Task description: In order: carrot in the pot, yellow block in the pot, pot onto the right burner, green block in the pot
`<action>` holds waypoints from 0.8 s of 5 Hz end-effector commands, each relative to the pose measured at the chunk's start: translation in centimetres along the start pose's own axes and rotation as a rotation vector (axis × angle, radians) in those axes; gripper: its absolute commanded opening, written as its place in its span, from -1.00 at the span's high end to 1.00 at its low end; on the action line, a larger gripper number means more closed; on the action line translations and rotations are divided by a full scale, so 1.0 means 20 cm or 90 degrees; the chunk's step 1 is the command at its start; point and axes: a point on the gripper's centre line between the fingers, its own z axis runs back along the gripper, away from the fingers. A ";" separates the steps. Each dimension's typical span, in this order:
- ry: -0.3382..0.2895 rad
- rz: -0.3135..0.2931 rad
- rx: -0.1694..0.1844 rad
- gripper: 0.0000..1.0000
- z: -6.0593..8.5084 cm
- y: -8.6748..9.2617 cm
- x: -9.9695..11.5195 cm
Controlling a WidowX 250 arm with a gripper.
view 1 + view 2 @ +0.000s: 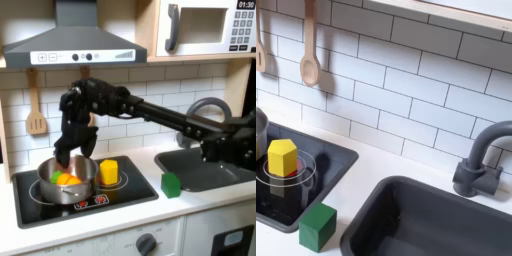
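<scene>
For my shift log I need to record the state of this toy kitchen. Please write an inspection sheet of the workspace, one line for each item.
Surface: black cooktop set in a white counter.
Job's things: carrot inside the steel pot on one burner; yellow block on the other burner; green block on the counter beside the sink.
Clutter: nothing seen.
Grippers: end effector low over the pot, fingers apart.
Cables: nothing seen.
Surroundings: tiled wall, hanging wooden utensils, range hood, microwave, faucet.
</scene>
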 end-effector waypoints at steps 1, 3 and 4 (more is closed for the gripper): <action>-0.055 -0.024 -0.028 -1.00 0.19 -0.12 -0.02; 0.034 -0.041 -0.081 -1.00 0.06 -0.36 -0.20; 0.054 -0.054 -0.082 -1.00 0.02 -0.41 -0.26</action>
